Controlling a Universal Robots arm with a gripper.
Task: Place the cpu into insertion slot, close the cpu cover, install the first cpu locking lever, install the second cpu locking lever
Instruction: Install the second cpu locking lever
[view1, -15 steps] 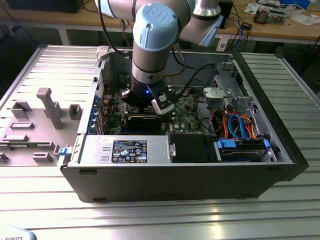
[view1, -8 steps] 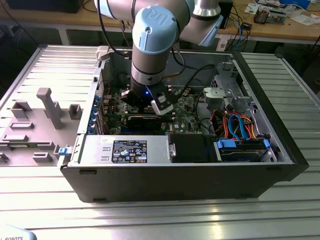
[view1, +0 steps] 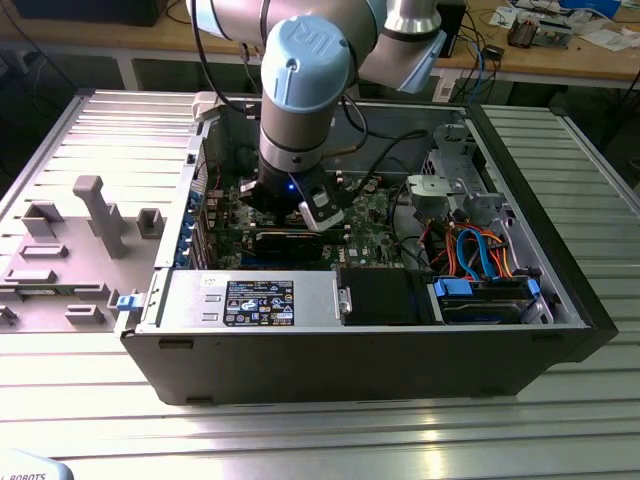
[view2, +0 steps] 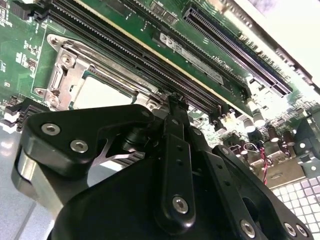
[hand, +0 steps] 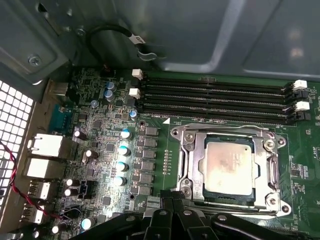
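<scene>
1. Black gripper (view2: 175, 107) linkage sits nearest the lens in the second wrist view; its fingers look drawn together to a narrow tip with nothing between them, just beside the rim of the insertion slot (hand: 230, 167).
2. Seated in that slot lies the cpu (hand: 227, 166), silver top showing, with the cpu cover (hand: 190, 145) down around it as a metal frame in the first wrist view.
3. Whether either locking lever along the slot's edge is latched, I cannot tell; the rods are hard to separate from the frame.
4. Risk, as I judge it: the fingertip stands so close to the slot's rim that a slight sideways drift could scrape the cover or slip off a thin lever, letting it spring back.
5. Memory slots (hand: 215, 100) run just beyond the insertion slot; a tip sliding that way could catch on their clips.
6. Small capacitors (hand: 120, 150) stand near the slot's other side, open to a knock from the gripper's wide links.
</scene>
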